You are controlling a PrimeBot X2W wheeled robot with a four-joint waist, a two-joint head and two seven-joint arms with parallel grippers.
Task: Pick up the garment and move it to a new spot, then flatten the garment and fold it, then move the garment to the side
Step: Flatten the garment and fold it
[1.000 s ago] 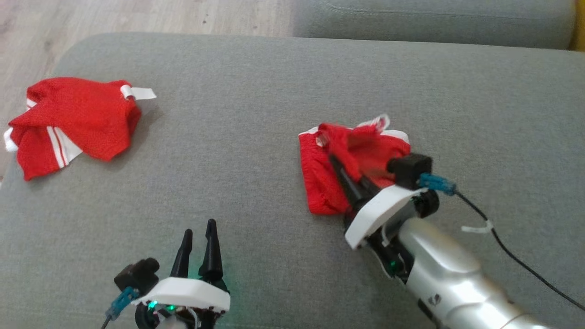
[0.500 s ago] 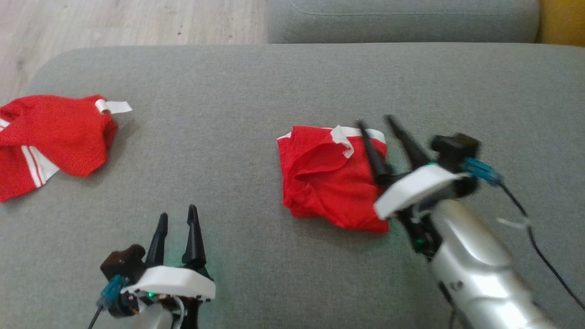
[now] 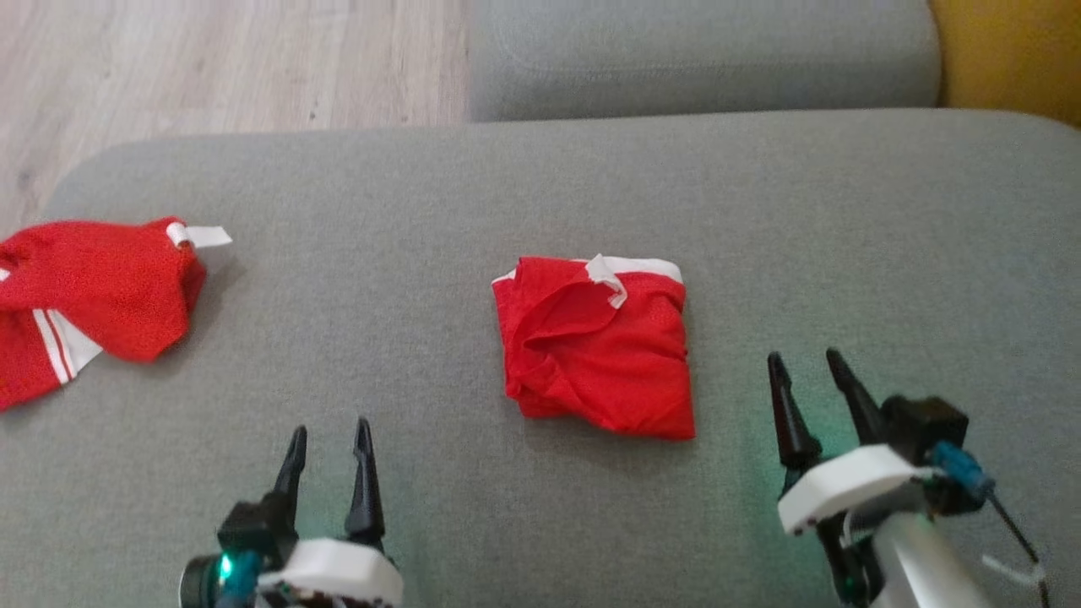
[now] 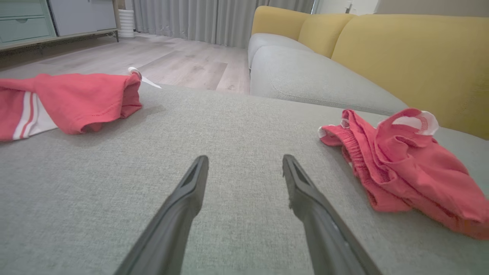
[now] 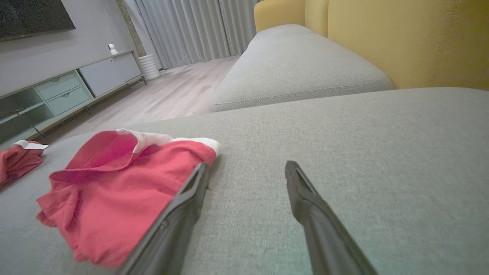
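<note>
Head view: red shorts (image 3: pixel 598 346) folded at centre; left gripper (image 3: pixel 330 426), right gripper (image 3: pixel 802 356) both spread, empty; next, probably regrasp and shift aside

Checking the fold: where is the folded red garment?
In the head view, the folded garment lies on the cushion, just left of the right gripper, well right of the other garment.

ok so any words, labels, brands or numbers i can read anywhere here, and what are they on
No text can be read in any view.
White tab on the folded red garment: looks blank, too small to tell any print.
White strip on the crumpled red garment: looks blank, no print can be made out.
</note>
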